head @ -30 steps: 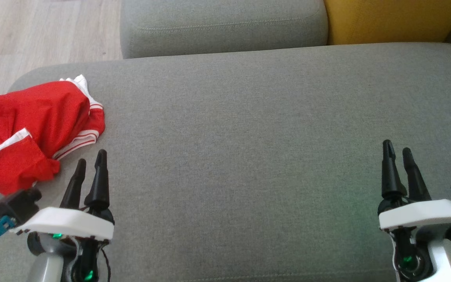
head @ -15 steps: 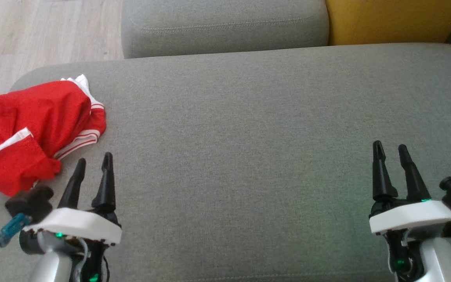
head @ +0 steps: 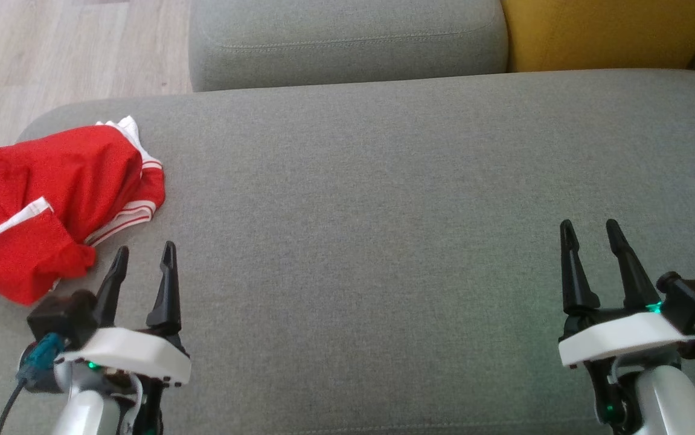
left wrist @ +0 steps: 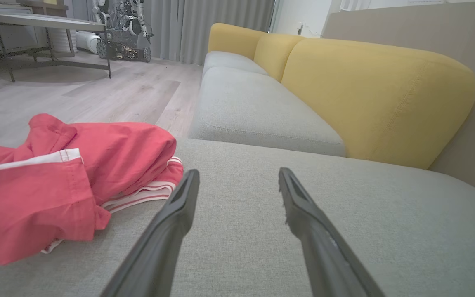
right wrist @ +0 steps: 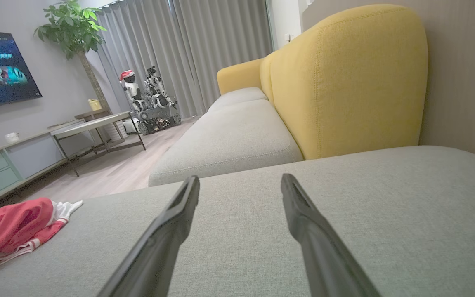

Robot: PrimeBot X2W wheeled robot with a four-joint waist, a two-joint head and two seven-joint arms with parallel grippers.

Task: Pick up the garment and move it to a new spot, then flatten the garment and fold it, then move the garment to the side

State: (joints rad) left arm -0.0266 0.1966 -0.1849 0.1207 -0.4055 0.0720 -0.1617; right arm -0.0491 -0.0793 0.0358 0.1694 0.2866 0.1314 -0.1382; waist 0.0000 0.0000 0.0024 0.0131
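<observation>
The garment (head: 51,199) is red with white stripes and lies crumpled at the left end of the grey seat cushion (head: 383,211). In the left wrist view the garment (left wrist: 68,173) sits left of the fingers; in the right wrist view the garment (right wrist: 10,231) is far left. My left gripper (head: 145,261) hovers open just right of and nearer than the garment, apart from it, nothing between its fingers. My right gripper (head: 589,232) stands open over the bare cushion at the lower right, holding nothing.
A second grey cushion (head: 347,42) lies beyond the seat, with a yellow backrest (head: 607,30) at top right. Wooden floor (head: 51,54) lies past the cushion's left edge. A low table (right wrist: 97,123) and another robot (right wrist: 150,99) stand far off.
Both grippers have turned so the gap between their fingers shows wider. The garment has not moved.
</observation>
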